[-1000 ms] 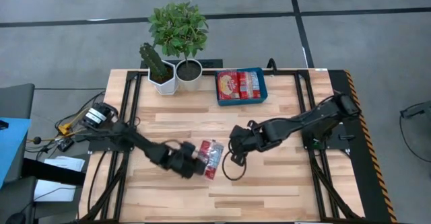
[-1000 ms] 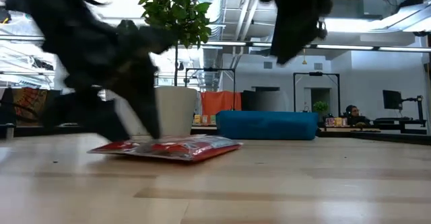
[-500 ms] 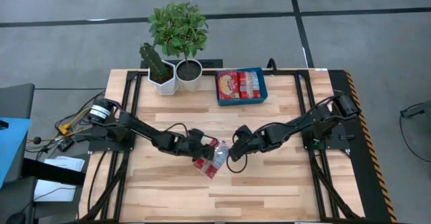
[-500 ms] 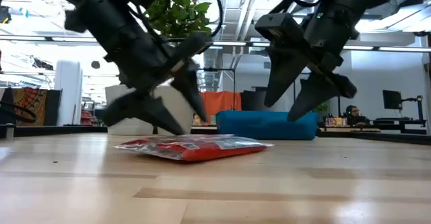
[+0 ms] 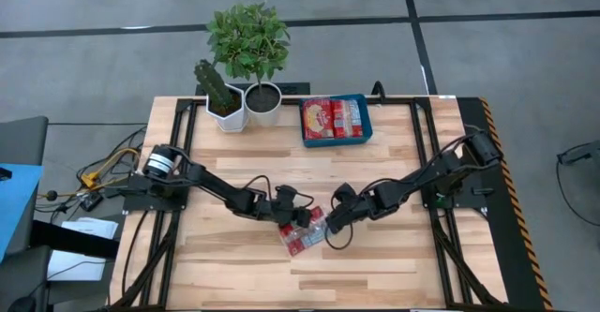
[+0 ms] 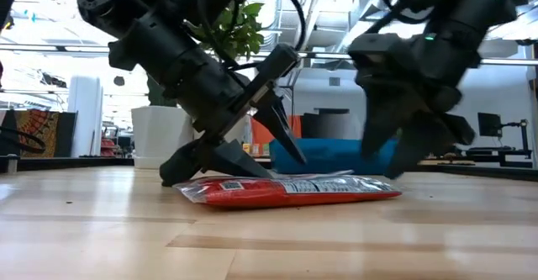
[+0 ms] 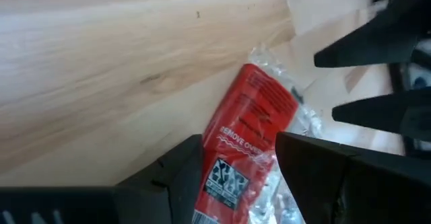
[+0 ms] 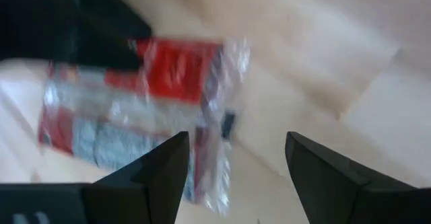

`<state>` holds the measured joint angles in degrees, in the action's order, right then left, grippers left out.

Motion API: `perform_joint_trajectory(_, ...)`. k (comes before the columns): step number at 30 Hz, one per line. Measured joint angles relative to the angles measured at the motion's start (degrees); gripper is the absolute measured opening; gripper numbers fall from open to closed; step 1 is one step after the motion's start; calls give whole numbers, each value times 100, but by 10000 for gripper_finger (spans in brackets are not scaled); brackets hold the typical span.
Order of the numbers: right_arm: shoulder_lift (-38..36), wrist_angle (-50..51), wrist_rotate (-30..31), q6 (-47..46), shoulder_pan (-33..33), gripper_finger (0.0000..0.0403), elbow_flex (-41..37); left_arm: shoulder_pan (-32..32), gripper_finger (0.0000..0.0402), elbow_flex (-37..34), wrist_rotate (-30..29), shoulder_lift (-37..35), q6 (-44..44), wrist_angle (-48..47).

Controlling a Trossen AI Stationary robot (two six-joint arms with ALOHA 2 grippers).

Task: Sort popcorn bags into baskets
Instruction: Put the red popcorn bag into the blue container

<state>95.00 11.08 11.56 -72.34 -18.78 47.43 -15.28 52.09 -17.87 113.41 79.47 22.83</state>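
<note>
A red popcorn packet (image 5: 305,234) with clear crimped ends lies flat on the table's middle, near the front. My left gripper (image 5: 292,211) is open, and its fingers stand astride the packet's left end (image 7: 246,133). My right gripper (image 5: 331,225) is open too and hovers at the packet's right end (image 6: 370,189), with the packet ahead of its fingers (image 8: 135,109). The blue tray (image 5: 367,126) sits at the far edge with more packets (image 5: 330,118) lying in it. My left gripper (image 6: 235,169) comes slanting down from the table's left, one finger on each side of the packet's end (image 7: 229,170). One fingertip (image 6: 172,177) reaches table level beside the packet. I cannot tell whether either finger touches the packet.
Two white plant pots (image 5: 228,113) (image 5: 263,101) stand at the far left, beside the tray. Bare wood lies to the packet's near side and between packet and tray. The two grippers stand close, a packet's length apart.
My left gripper has swung from the packet's left side toward the right, over the packet's left end. My right gripper has come down and toward the near edge, to the packet's right end. The packet has slid a little toward the right and near edge.
</note>
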Motion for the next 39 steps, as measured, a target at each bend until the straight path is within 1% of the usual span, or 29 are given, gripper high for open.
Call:
perform_joint_trajectory(5, 0, -965, -105, 16, -155, 269, -426, 170, 183, 356, 164, 34, -328, -123)
perform_joint_trajectory(8, 0, -1361, -105, 36, -154, 269, -586, 216, 183, 526, 196, 52, -538, -325)
perform_joint_trajectory(14, 12, -1444, -102, 81, -160, 269, -731, 223, 183, 595, 132, 113, -604, -485)
perform_joint_trajectory(18, 232, -1664, -83, 108, -206, 269, -725, 223, 183, 597, 6, 113, -512, -712)
perform_joint_trajectory(22, 535, -2250, -210, 108, -219, 269, -717, 223, 183, 595, -31, 113, -482, -633)
perform_joint_trajectory(25, 605, -2223, -260, 119, -199, 264, -700, 223, 183, 595, -85, 113, -469, -662)
perform_joint_trajectory(27, 605, -2224, -328, 188, -165, 248, -705, 223, 183, 595, -105, 113, -464, -660)
perform_joint_trajectory(29, 609, -2207, -392, 208, -124, 219, -707, 223, 183, 595, -160, 113, -464, -662)
perform_joint_trajectory(31, 614, -2191, -392, 223, -123, 179, -712, 223, 183, 595, -218, 113, -465, -661)
perform_joint_trajectory(37, 647, -2147, -450, 442, -53, 27, -723, 223, 183, 595, -303, 113, -444, -662)
perform_joint_trajectory(38, 647, -2152, -470, 485, -40, 16, -723, 223, 183, 593, -307, 113, -458, -660)
perform_joint_trajectory(39, 647, -2154, -471, 510, -12, 14, -723, 223, 183, 593, -311, 113, -476, -662)
